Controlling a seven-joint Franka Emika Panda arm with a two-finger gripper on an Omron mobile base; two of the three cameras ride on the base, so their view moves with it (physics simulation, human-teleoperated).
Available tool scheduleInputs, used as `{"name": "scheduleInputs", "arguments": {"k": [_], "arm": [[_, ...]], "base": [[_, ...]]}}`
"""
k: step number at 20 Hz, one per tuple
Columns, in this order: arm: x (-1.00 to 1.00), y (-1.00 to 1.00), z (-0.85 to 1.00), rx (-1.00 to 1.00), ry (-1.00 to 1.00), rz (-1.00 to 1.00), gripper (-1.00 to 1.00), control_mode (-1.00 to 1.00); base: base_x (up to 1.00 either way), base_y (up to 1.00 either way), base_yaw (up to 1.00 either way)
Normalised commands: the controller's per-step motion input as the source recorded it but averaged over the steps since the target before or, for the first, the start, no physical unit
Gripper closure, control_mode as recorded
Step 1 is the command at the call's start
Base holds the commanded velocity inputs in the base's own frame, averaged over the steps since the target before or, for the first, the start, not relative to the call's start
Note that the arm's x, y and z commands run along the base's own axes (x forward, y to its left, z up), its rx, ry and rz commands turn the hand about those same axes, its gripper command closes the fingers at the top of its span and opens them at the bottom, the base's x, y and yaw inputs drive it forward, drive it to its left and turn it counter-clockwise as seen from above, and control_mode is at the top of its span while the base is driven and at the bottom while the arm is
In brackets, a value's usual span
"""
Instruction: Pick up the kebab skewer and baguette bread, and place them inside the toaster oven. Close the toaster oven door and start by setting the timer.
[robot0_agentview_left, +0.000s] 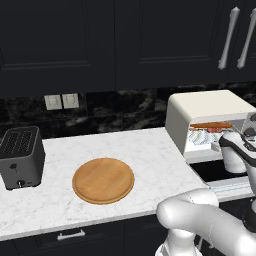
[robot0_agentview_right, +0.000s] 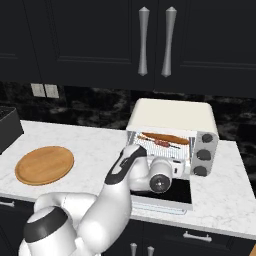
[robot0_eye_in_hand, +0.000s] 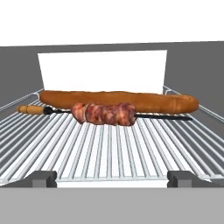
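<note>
Thin meat-chunked kebab skewer (robot0_eye_in_hand: 104, 113) and orange-brown baguette bread (robot0_eye_in_hand: 118, 100) sat toward the wire rack's (robot0_eye_in_hand: 109, 153) back edge inside the cream toaster oven (robot0_agentview_right: 172, 117). Gripper (robot0_eye_in_hand: 112, 178) was spread wide, empty. Backing out carelessly could snag the rack.

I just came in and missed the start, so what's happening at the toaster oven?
The robot arm is reaching into the open toaster oven. The baguette bread and the kebab skewer lie side by side on the wire rack, skewer in front. The gripper is open and holds nothing. The toaster oven door is down, not yet closed. A wooden board sits on the counter.
</note>
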Motion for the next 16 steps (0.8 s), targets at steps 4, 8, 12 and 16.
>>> {"name": "scheduleInputs", "arguments": {"k": [4,8,12,16], "arm": [[0.31,0.0,0.0,0.0,0.0,0.0,-1.0,-1.0],[0.29,0.0,0.0,0.0,0.0,0.0,-1.0,-1.0],[0.27,0.0,0.0,0.0,0.0,0.0,-1.0,-1.0],[0.22,0.0,0.0,0.0,0.0,0.0,-1.0,-1.0]], "base": [[0.0,0.0,0.0],[0.0,0.0,0.0],[0.0,0.0,0.0],[0.0,0.0,0.0]]}}
